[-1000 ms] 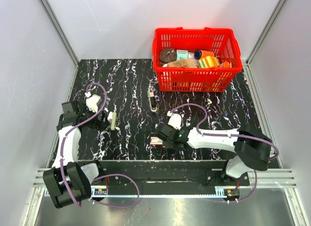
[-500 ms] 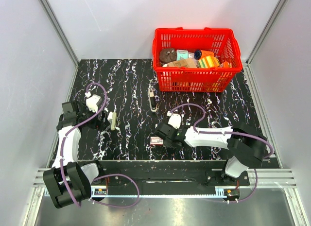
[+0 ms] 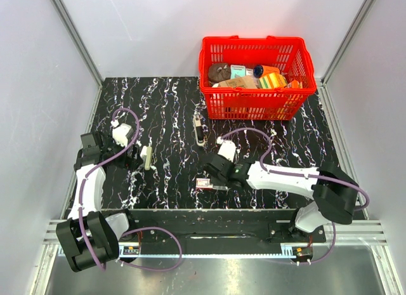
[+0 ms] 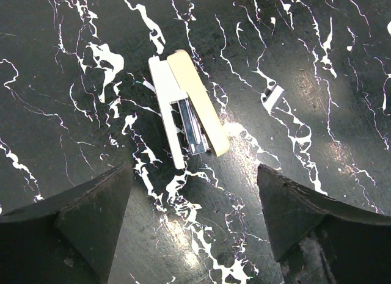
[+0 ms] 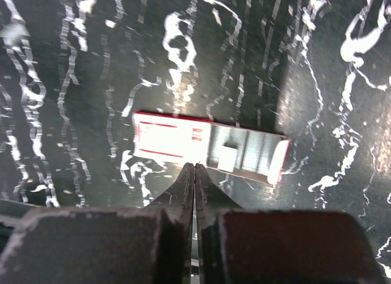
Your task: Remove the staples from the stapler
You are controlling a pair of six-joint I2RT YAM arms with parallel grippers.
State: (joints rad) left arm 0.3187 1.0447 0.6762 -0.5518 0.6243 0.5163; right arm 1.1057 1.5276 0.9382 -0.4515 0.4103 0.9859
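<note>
A cream stapler point(image 3: 146, 157) lies on the black marbled table, flipped open with its metal staple channel showing point(image 4: 186, 110). My left gripper point(image 4: 195, 223) is open and empty, hovering just short of the stapler point(image 3: 133, 157). A small silver piece point(image 4: 273, 96) lies to the right of the stapler. A red-and-white staple box point(image 5: 208, 146) lies slid open near the table's front middle point(image 3: 204, 183). My right gripper point(image 5: 194, 168) is shut with nothing visible between its fingers. Its tips are at the box's near edge point(image 3: 214, 176).
A red basket point(image 3: 257, 103) full of assorted items stands at the back right. A slim black-and-white tool point(image 3: 199, 129) lies in front of the basket. The table's front edge is close in front of the staple box.
My right arm has shifted slightly by the staple box, its wrist moving a little away from the front edge. The left arm and stapler have not moved.
</note>
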